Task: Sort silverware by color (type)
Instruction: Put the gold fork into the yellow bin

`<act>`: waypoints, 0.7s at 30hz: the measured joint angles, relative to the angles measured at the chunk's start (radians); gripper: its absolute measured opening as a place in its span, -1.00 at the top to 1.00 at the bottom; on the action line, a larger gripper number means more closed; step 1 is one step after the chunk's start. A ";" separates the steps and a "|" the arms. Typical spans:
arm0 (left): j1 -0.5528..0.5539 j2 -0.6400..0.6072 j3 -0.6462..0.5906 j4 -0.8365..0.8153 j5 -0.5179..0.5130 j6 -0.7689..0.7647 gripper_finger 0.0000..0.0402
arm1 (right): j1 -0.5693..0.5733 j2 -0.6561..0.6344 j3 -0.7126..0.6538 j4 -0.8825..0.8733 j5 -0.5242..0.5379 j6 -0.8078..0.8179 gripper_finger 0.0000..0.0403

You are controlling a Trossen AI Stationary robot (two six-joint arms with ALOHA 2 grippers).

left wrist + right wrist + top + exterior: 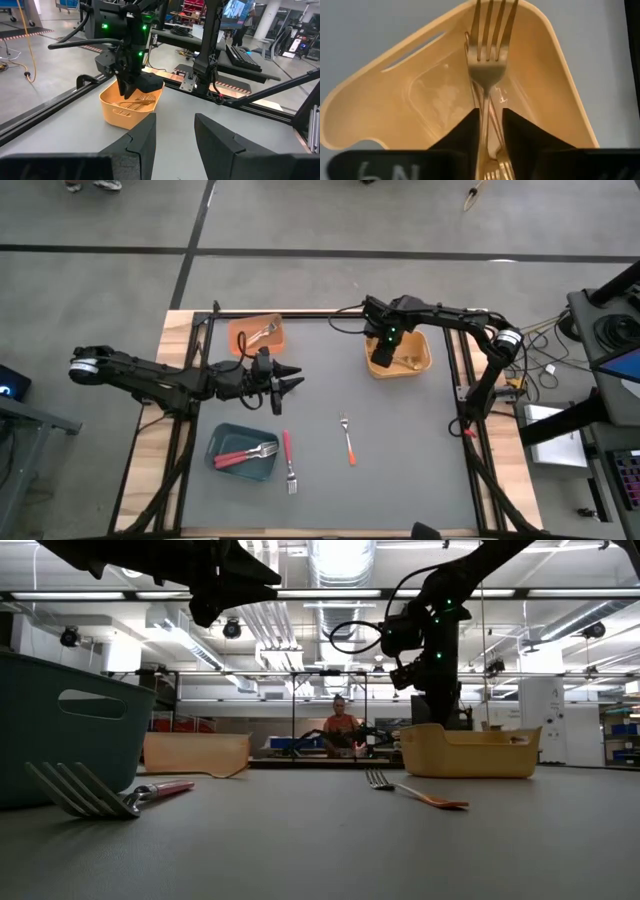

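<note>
Gold fork (487,60) loose between parted fingers of right gripper (490,122), in yellow-orange bin (424,361) at bench (400,470) far right; more gold forks (136,101) inside bin; red-handled fork (287,456) and orange-handled fork (348,441) loose mid-bench; red forks (243,455) in teal bin (222,440); one fork (262,333) in orange bin (241,338); left gripper (292,379) spread, empty, above bench beside orange bin.

On the grey table, the left gripper (292,379) hangs near 10 o'clock, just beside the orange rectangular bin (243,337). The right gripper (381,355) is over the yellow-orange bin (425,360) at 1 o'clock. An orange-handled fork (347,439) lies near the centre, and a red-handled fork (288,460) lies beside the teal bin (222,440) at 7 o'clock.
</note>
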 joint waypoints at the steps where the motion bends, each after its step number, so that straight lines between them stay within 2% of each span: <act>1: 0.000 0.000 0.000 0.000 0.000 0.000 0.42 | 0.000 0.000 0.000 0.000 0.000 0.004 0.58; 6: 0.000 0.000 0.000 0.000 0.000 -0.009 0.42 | 0.000 0.000 0.000 0.000 0.002 0.004 0.37; 11: 0.000 0.000 0.000 0.000 0.000 -0.011 0.42 | 0.000 0.000 0.001 0.007 0.002 0.031 0.27; 16: 0.000 0.000 0.000 0.000 0.000 -0.011 0.42 | 0.000 0.000 0.001 0.017 0.030 0.032 0.30; 21: 0.000 0.000 0.000 0.000 0.000 -0.012 0.42 | -0.001 0.000 0.001 0.054 0.132 0.040 0.45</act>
